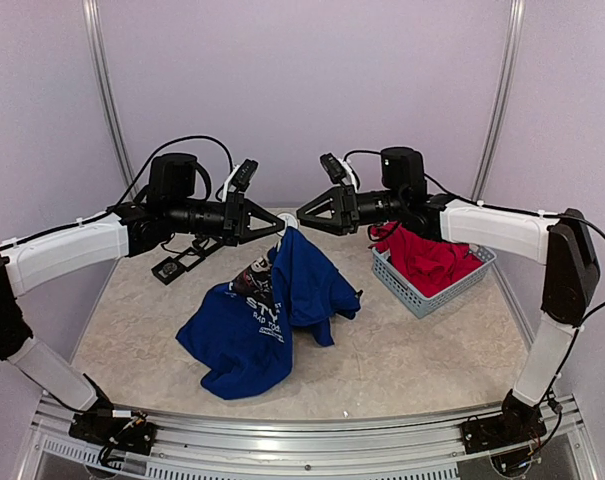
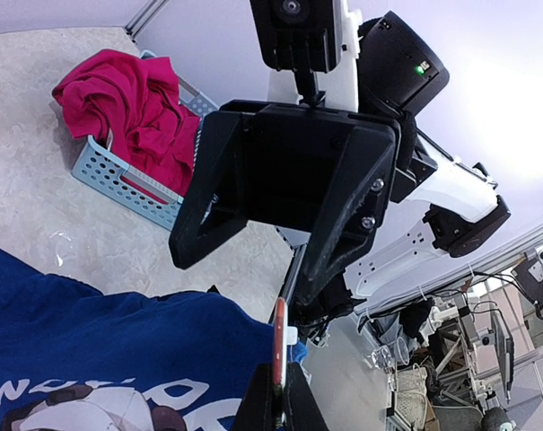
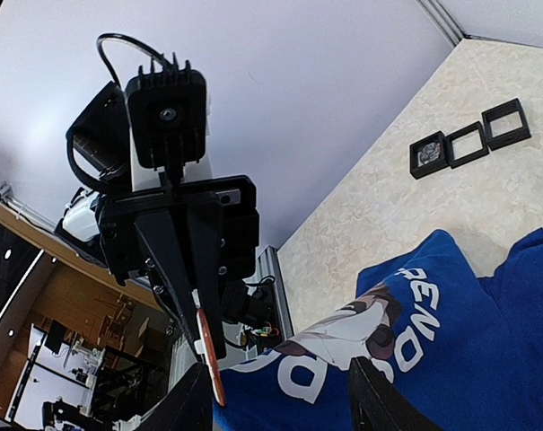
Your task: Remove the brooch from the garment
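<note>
The garment (image 1: 252,335) is a royal-blue T-shirt with a white-lettered print. It hangs from its raised top edge and pools on the table. My left gripper (image 2: 278,370) is shut on the brooch (image 2: 279,346), a round red-rimmed disc seen edge-on at the cloth's upper edge. A small white piece sits at the brooch's back. My right gripper (image 3: 275,373) faces it at close range with its jaws open and nothing between them. The brooch (image 3: 210,359) lies just beside its left finger (image 3: 192,404). In the top view the two grippers (image 1: 279,230) (image 1: 304,216) meet tip to tip above the shirt.
A light-blue basket (image 1: 412,290) holding a plain red garment (image 1: 427,260) stands at the right, close under the right arm. Small black square boxes (image 1: 177,262) lie at the back left under the left arm. The table's metal rail runs along the near edge.
</note>
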